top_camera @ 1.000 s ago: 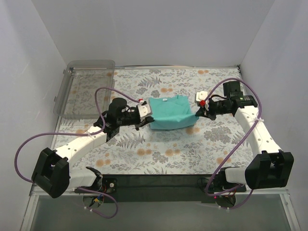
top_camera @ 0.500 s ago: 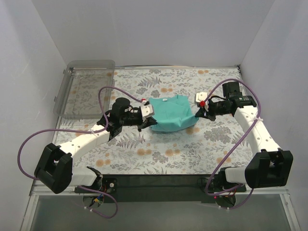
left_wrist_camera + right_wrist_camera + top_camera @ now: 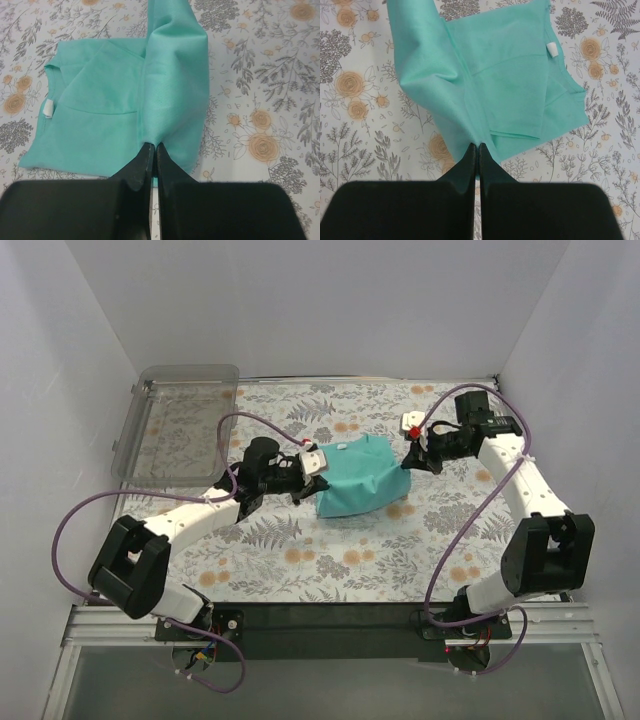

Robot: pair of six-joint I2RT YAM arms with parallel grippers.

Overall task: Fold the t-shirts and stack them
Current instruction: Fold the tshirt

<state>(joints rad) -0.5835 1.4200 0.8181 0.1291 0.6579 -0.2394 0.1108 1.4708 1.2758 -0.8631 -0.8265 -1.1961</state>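
We see the teal t-shirt (image 3: 358, 476) mid-frame on the floral worktop (image 3: 300, 560), btwn both claws. Left claw (image 3: 316, 478) clenched on its left fold, right claw (image 3: 404, 462) on the right. Both arms reach inward.

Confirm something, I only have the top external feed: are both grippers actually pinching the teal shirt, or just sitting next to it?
Observer: Left is pinching. In the left wrist view the left gripper is shut on a raised fold of the t-shirt.
Operator: And the right?
Observer: Same. In the right wrist view the right gripper is shut on a lifted ridge of cloth running up from its tips.
Operator: Is the rest of it off the surface?
Observer: No. The neckline end, marked by a small white label, lies flat on the floral table, apart from both grips.
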